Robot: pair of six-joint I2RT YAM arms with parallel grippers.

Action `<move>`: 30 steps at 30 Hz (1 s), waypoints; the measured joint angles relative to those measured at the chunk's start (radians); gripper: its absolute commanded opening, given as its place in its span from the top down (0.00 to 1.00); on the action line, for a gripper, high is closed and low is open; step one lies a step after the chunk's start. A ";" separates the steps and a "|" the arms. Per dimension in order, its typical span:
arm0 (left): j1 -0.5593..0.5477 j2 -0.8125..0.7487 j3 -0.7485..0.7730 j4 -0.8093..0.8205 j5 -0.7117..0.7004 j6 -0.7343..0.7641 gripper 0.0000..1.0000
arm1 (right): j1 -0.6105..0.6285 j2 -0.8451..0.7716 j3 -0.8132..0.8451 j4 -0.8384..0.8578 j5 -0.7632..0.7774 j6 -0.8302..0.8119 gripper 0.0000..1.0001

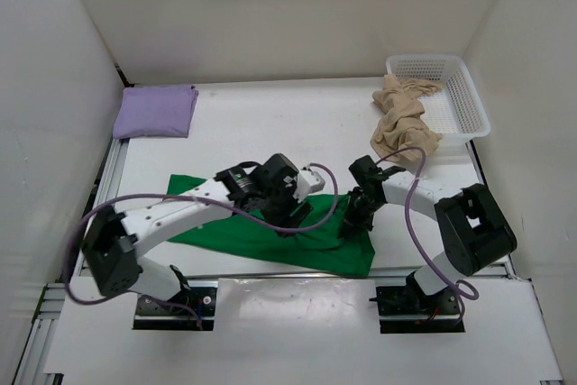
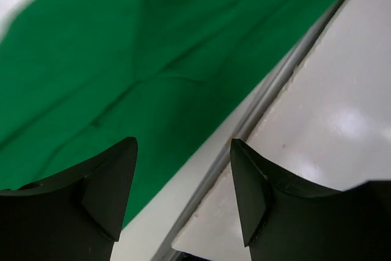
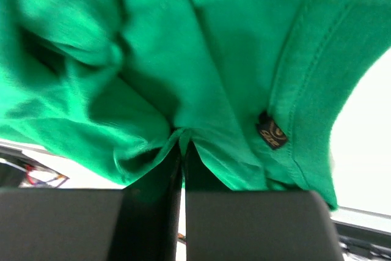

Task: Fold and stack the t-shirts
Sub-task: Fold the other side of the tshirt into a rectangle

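The bright green t-shirt [image 1: 261, 236] lies spread at the table's front, partly under both arms. My left gripper [image 1: 296, 219] hovers over its near edge. In the left wrist view that gripper [image 2: 183, 157] is open, with nothing between its fingers [image 2: 113, 187], and the green cloth [image 2: 122, 59] lies just beyond them. My right gripper [image 1: 348, 223] is shut on a pinched fold of the green shirt [image 3: 214, 47], and the cloth bunches at the tips [image 3: 182, 136]. The lavender t-shirt [image 1: 155, 112] lies folded at the back left. The beige t-shirt [image 1: 402, 123] is crumpled at the back right.
A white mesh basket [image 1: 455, 96] stands at the back right, with the beige shirt hanging over its left rim. White walls close in the table on three sides. A metal rail [image 2: 269, 96] runs along the table's front edge, next to the green shirt.
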 measured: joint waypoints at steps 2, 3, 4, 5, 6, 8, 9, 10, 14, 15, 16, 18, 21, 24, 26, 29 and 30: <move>0.001 0.077 -0.016 0.005 0.064 -0.001 0.30 | -0.003 -0.012 0.000 0.025 0.001 0.033 1.00; 0.001 0.102 -0.026 0.010 0.086 -0.002 0.30 | -0.004 -0.022 -0.002 0.041 0.001 0.051 1.00; 0.002 0.116 -0.031 0.013 0.101 -0.002 0.30 | -0.004 -0.034 -0.006 0.058 0.002 0.068 1.00; 0.003 0.127 -0.033 0.015 0.118 -0.002 0.31 | -0.004 -0.046 -0.010 0.071 0.002 0.082 1.00; 0.003 0.134 -0.033 0.021 0.137 -0.002 0.31 | -0.004 -0.059 -0.018 0.088 0.003 0.098 1.00; 0.003 0.151 -0.027 0.041 0.164 -0.002 0.31 | -0.002 -0.084 -0.037 0.108 0.016 0.122 1.00; 0.003 0.166 -0.020 0.050 0.177 -0.002 0.33 | 0.002 -0.097 -0.047 0.112 0.024 0.132 1.00; 0.003 0.188 -0.011 0.063 0.195 -0.002 0.33 | 0.003 -0.111 -0.058 0.119 0.033 0.144 1.00; 0.002 0.302 0.026 0.097 0.226 -0.002 0.34 | 0.005 -0.159 -0.098 0.136 0.066 0.188 1.00; 0.002 0.336 0.032 0.103 0.231 -0.002 0.34 | 0.006 -0.170 -0.110 0.144 0.073 0.202 1.00; 0.002 0.367 0.036 0.108 0.235 -0.002 0.34 | 0.007 -0.180 -0.122 0.150 0.079 0.212 1.00; 0.004 0.419 0.038 0.114 0.239 -0.002 0.35 | 0.008 -0.196 -0.141 0.157 0.088 0.232 1.00; -0.007 0.434 0.038 0.109 0.218 -0.004 0.40 | 0.014 -0.206 -0.155 0.168 0.098 0.254 1.00; -0.069 0.385 0.038 0.103 0.101 -0.006 0.40 | 0.016 -0.208 -0.155 0.180 0.100 0.266 1.00; -0.152 0.333 0.038 0.100 -0.008 -0.006 0.39 | 0.021 -0.211 -0.155 0.182 0.103 0.273 1.00; -0.291 0.246 0.017 0.109 -0.133 -0.005 0.39 | 0.023 -0.212 -0.155 0.185 0.106 0.281 1.00; -0.334 0.221 0.000 0.114 -0.159 -0.002 0.39 | 0.023 -0.212 -0.155 0.187 0.107 0.282 1.00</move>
